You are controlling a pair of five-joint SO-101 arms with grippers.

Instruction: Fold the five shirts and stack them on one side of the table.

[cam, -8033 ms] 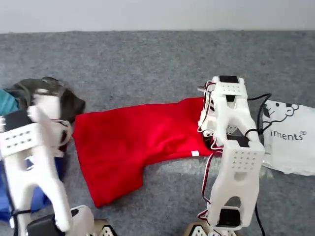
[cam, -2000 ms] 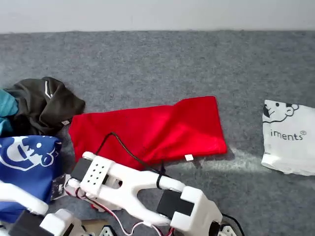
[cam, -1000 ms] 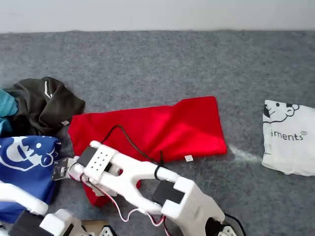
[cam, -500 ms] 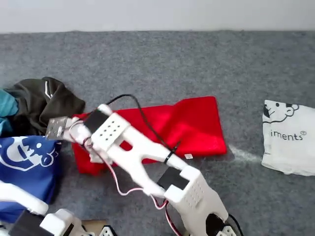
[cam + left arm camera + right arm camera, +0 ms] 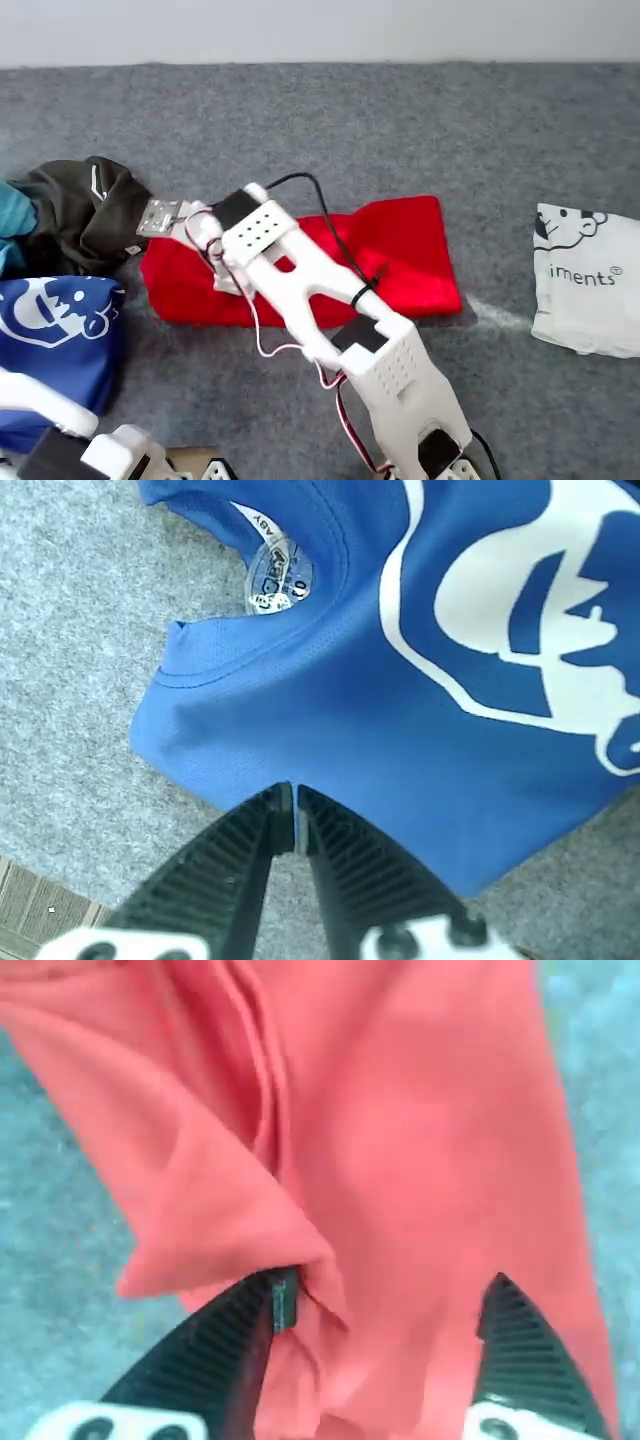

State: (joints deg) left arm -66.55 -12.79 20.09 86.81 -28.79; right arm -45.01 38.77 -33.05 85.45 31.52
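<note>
**Red shirt part-folded, right arm at its left end**

The red shirt (image 5: pixel 400 260) lies in the middle of the grey table (image 5: pixel 330 120) as a long strip running left to right, doubled along its length. The right gripper (image 5: pixel 385 1305) sits over the strip's left end. Its fingers are spread wide, with red cloth bunched against one of them and nothing pinched. The left gripper (image 5: pixel 296 802) hangs over an edge of the blue shirt (image 5: pixel 55 320) at the near left, its fingers pressed together with nothing visible between them. A crumpled dark shirt (image 5: pixel 85 205) and a teal one (image 5: pixel 12 212) lie at the far left. A folded white shirt (image 5: pixel 590 280) lies at the right edge.

The step in hand appears to be the second fold of the red shirt. The next move calls for closing on the left end through both layers and carrying it rightward over the strip to halve it. The shirt can then go onto the white shirt, probably the start of the stack.
</note>
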